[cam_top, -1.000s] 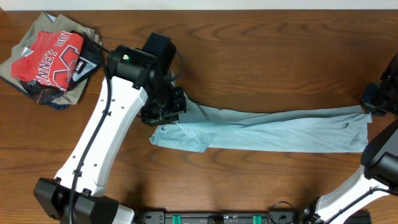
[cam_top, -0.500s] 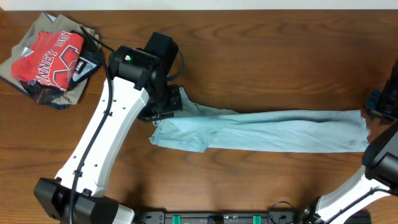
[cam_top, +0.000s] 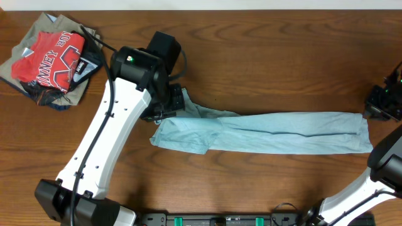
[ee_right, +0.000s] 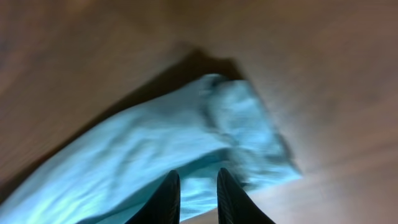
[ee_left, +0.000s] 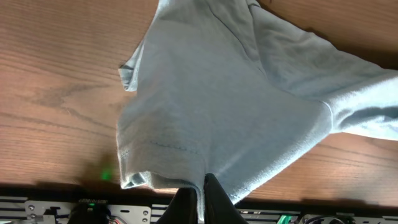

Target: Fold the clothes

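Cloth stretched long across my table (cam_top: 264, 56): the pale blue-grey garment (cam_top: 282, 132) lies in a narrow band from left of centre to the right edge, flat on the wood for most of its length. My left pincer (cam_top: 176, 102) is clamped on the garment's upper left corner, where the fabric lifts off the table in a small peak toward the fingers. Below that peak the wider left end spreads out toward the near side. Seen from the left wrist camera, my two dark fingers (ee_left: 214, 199) are pressed together on a hem of the garment (ee_left: 217, 106), and the cloth fans away from them over the wood, with one thick fold trailing off to the right. My right pincer (cam_top: 379, 105) hovers just beside the far corner of the garment's right end, its fingers apart and gripping nothing. The right wrist camera is blurred, but it shows both fingertips (ee_right: 169, 190) with a clear gap between them, above the bunched right end of the cloth (ee_right: 186, 143). Well apart from all this, in the far left corner of the table, a red shirt (cam_top: 50, 58) with white lettering lies on top of a small pile of dark and olive garments (cam_top: 59, 99).
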`<state>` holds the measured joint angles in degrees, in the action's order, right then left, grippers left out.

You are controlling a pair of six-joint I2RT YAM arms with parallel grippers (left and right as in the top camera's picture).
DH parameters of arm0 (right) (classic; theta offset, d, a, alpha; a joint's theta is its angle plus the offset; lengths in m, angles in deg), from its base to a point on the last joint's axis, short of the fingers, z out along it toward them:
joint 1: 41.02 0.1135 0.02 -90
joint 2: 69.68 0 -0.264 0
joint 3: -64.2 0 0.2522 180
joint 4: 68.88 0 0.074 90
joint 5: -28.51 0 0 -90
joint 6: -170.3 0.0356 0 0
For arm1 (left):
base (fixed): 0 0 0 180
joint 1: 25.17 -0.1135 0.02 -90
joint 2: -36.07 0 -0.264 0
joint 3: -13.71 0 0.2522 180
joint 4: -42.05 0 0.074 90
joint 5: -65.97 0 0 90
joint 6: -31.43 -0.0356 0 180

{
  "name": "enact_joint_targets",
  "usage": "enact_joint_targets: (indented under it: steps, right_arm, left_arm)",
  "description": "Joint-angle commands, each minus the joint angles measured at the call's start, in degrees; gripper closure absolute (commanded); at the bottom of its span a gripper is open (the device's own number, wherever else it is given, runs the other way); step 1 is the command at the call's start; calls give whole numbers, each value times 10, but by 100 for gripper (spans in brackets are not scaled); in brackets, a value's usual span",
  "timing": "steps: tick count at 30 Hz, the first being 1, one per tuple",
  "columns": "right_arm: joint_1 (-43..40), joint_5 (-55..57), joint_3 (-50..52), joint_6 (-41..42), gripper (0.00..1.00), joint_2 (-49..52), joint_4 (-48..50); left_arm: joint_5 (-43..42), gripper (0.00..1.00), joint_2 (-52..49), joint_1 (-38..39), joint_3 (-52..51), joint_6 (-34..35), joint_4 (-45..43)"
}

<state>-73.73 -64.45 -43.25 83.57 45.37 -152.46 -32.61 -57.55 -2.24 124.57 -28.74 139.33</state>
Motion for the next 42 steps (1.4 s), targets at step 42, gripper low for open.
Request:
enact_joint_targets:
  steps: [42]
  right_arm:
    - [-13, 104, 175, 61, 78, -5, 149]
  left_arm:
    - [83, 92, -28, 97, -85, 24, -201]
